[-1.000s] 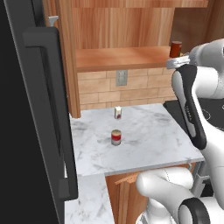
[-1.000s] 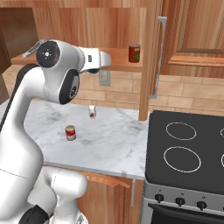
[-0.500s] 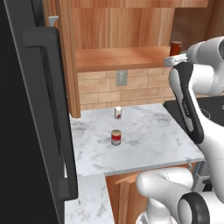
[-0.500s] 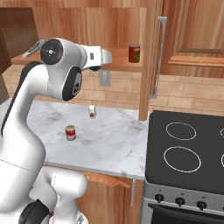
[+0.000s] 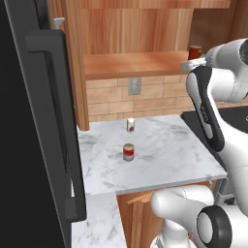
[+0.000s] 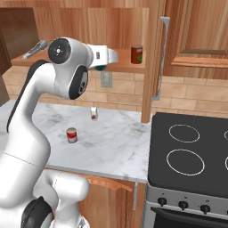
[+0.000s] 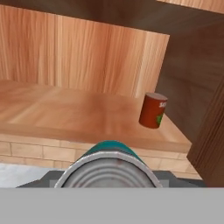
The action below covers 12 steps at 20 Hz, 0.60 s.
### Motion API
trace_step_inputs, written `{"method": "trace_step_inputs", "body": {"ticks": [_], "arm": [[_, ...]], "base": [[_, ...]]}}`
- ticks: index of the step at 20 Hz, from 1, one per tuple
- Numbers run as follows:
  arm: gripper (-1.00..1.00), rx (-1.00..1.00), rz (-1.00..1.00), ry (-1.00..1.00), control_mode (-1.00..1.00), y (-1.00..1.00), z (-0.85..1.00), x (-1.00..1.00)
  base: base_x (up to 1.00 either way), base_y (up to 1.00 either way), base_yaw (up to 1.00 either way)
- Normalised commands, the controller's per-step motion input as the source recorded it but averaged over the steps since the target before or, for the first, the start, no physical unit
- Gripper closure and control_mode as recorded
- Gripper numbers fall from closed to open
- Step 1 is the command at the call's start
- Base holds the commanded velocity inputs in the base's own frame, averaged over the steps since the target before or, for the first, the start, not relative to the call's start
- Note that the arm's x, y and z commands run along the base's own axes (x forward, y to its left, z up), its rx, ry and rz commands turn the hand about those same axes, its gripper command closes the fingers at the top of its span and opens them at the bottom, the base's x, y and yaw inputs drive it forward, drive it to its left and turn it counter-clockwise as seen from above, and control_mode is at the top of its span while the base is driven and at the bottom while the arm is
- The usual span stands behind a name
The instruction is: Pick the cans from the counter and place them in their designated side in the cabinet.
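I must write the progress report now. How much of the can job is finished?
No task can stands in the brown wood cabinet yet. In hand: the gripper is shut on the teal-blue can with a silver lid, held up before the shelf. Left: shelving it, then the red can with a tan band, which stands on the white marble counter.

Teal can [image 7: 109, 164] aloft; red-tan can [image 5: 128, 152] on counter [image 5: 169, 150]

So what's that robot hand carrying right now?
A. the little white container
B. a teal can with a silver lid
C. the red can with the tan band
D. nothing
B: in the hand view the teal can sits in the gripper, while the red-and-tan can stands on the counter.
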Motion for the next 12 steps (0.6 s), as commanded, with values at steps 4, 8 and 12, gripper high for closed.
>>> {"method": "trace_step_inputs", "body": {"ticks": [4, 8, 12], "arm": [[1.0, 0.0, 0.0, 0.0, -1.0, -0.07, 0.0, 0.17], [1.0, 0.0, 0.0, 0.0, -1.0, -0.08, 0.0, 0.17], [1.0, 0.0, 0.0, 0.0, -1.0, -0.08, 0.0, 0.16]], "base": [[0.0, 0.0, 0.0], [0.0, 0.0, 0.0], [0.0, 0.0, 0.0]]}}
